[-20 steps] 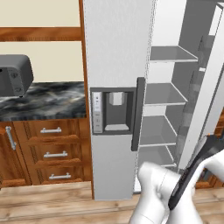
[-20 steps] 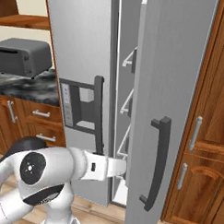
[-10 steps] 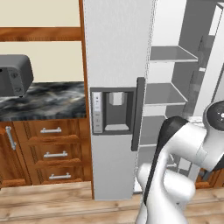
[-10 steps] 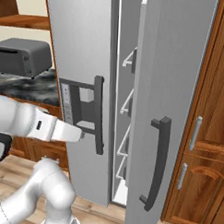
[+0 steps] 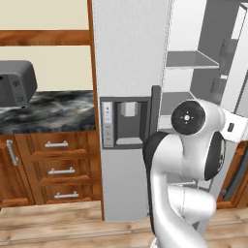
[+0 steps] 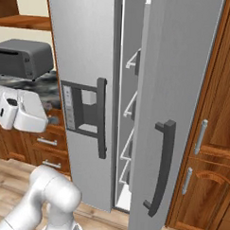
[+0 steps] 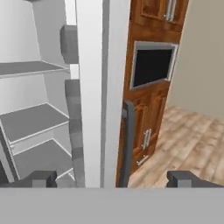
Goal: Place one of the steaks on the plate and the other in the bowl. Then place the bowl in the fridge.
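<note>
While the gripper (image 7: 111,179) hangs spread and empty, the fridge (image 6: 184,91) door, probably heavy, wants its right-hand handle (image 6: 161,171).

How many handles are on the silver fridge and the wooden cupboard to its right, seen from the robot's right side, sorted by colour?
Dark grey vertical bar handles on the tall silver-grey fridge: 2
Slim silver metal handles on the brown wooden cupboard: 2
Total: 4

Arm stands folded upright before the fridge (image 5: 131,58), elbow raised level with its dispenser panel. Gripper (image 7: 111,178) is empty, jaws spread wide, aimed at the edge of the fridge's open door.
</note>
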You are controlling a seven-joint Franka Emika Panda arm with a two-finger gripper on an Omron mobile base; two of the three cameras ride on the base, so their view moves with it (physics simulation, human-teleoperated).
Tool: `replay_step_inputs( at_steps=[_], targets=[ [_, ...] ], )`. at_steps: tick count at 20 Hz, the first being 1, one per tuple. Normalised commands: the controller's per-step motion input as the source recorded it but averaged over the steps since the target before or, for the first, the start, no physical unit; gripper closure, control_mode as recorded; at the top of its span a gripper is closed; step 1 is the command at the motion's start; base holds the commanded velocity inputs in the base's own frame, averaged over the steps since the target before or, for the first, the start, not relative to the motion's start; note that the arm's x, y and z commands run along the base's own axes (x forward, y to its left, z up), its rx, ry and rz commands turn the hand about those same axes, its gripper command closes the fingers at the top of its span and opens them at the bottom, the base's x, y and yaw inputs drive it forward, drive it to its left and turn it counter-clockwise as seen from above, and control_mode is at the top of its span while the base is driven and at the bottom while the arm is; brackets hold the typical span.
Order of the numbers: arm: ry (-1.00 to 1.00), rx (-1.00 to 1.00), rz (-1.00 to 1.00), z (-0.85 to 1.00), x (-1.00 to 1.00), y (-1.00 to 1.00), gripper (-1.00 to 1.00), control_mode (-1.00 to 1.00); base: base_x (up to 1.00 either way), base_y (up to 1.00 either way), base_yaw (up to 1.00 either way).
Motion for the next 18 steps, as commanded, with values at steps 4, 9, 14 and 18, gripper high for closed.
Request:
replay_step_inputs(
  at_steps=[4,9,14,18],
  targets=[
    [-0.21,-0.03,-0.18,-0.34,0.52,0.0,-1.0,-1.0,0.0,0.0,0.0],
    [-0.02,-0.02,-0.07,-0.17,0.4,-0.18,-1.0,-1.0,0.0,0.0,0.0],
    [0.0,-0.03,0.0,-0.01,0.5,-0.08,-1.0,-1.0,0.0,0.0,0.0],
    [-0.01,-0.04,0.0,-0.24,0.77,-0.13,-1.0,-1.0,0.0,0.0,0.0]
  ],
)
